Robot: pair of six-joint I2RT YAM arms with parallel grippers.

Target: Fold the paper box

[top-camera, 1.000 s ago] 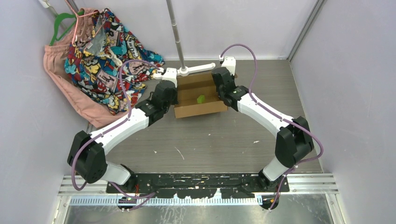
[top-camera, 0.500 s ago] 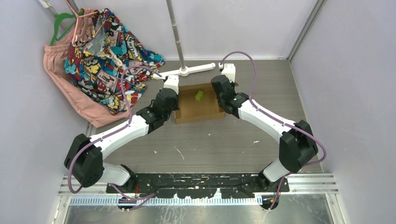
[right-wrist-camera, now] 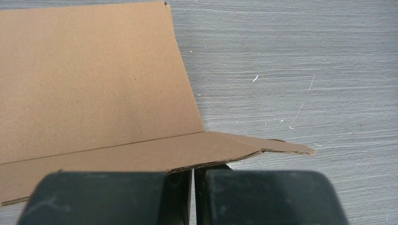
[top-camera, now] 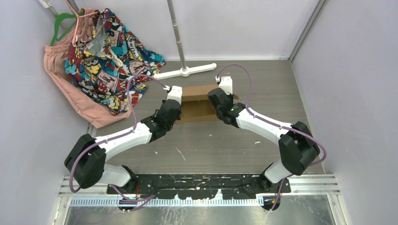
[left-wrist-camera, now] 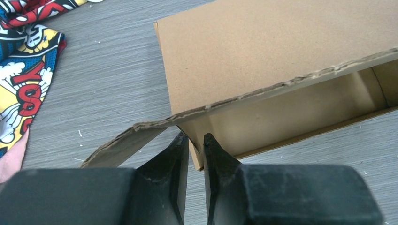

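Trouble, as I judge it, sits at the two ends of the paper box (top-camera: 197, 93). Each end of the lid carries a side flap, and both splay outward instead of pointing down: the left flap (left-wrist-camera: 119, 147) juts past my left gripper (left-wrist-camera: 195, 145), and the right flap (right-wrist-camera: 253, 147) lies over the tips of my right gripper (right-wrist-camera: 193, 178). If the lid goes lower like this, those flaps could land outside the walls or crumple, and the box would not shut square.

My left fingers (left-wrist-camera: 180, 154) stand almost together with nothing between them, tips just under the lid's near left edge. My right fingers are pressed together with nothing visibly between them, tips hidden under the flap. From there they only prop the lid, so it could slip off them.

The box sits on the table (top-camera: 211, 140) toward its far middle, between my two wrists and near the white stand base (top-camera: 187, 71) behind it. A shove from one side alone might skate it across the smooth top.

Its long axis runs left to right across the table, roughly parallel to the near edge, the right end a touch farther away. The lid hinges along the far side and slopes over the tray, so the gap not yet closed faces me.
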